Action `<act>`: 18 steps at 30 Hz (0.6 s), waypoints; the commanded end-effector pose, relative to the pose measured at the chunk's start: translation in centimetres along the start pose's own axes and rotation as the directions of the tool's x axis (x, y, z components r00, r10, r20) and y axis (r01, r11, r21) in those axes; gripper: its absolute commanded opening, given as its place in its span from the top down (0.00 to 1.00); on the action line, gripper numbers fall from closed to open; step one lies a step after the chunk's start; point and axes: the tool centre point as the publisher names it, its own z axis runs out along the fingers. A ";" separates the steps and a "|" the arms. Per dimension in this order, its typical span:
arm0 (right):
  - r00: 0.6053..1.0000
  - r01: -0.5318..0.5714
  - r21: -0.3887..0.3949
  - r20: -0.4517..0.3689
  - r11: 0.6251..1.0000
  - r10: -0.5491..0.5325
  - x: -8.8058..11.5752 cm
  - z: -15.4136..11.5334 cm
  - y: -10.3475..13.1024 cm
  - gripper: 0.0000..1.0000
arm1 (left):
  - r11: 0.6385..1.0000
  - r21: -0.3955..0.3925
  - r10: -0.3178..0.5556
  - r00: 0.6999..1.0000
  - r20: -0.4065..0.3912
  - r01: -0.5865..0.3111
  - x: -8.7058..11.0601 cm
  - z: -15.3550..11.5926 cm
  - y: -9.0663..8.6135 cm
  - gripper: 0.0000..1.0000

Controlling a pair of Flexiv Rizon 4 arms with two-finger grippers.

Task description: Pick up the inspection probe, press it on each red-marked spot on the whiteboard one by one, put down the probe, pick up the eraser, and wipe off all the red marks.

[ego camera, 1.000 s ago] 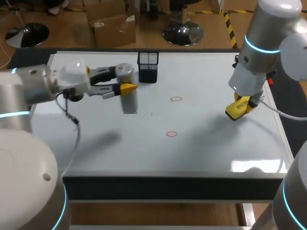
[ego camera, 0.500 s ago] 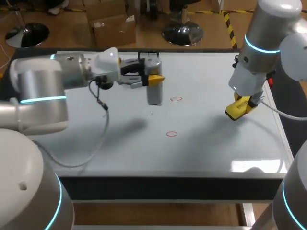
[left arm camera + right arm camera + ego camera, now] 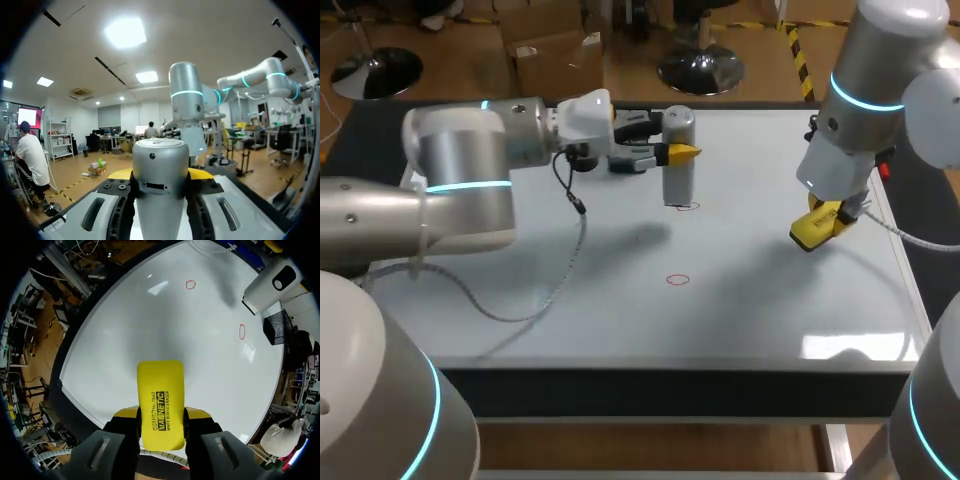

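Head view puts the near red mark (image 3: 677,280) low in the middle of the frame, bare on the whiteboard desk (image 3: 520,300) and well apart from both arms. Right of it, your right hand (image 3: 161,416) hangs above the desk, clenched on the yellow eraser (image 3: 160,390), likely parked so the wipe can follow the probing. Further up, at centre, your left hand (image 3: 678,150) grasps the grey inspection probe (image 3: 677,185) from the side. That grip keeps the probe upright, with its foot at the far red mark (image 3: 689,206). You cannot tell whether it is pressing yet. Since a second ago the left arm has carried the probe from the left of the frame across to this mark. The right hand and eraser have not shifted.
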 end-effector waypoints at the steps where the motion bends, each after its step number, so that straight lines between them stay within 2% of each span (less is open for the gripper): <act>1: 1.000 0.002 0.002 -0.002 1.000 -0.002 0.0 0.0 -0.1 1.00 | 1.000 0.009 -0.004 1.000 -0.028 0.004 -1.2 1.2 1.2 1.00; 18: 1.000 0.002 0.002 -0.002 1.000 -0.002 0.0 0.0 -0.1 1.00 | 1.000 -0.004 0.009 1.000 -0.022 -0.009 -2.5 1.8 3.7 1.00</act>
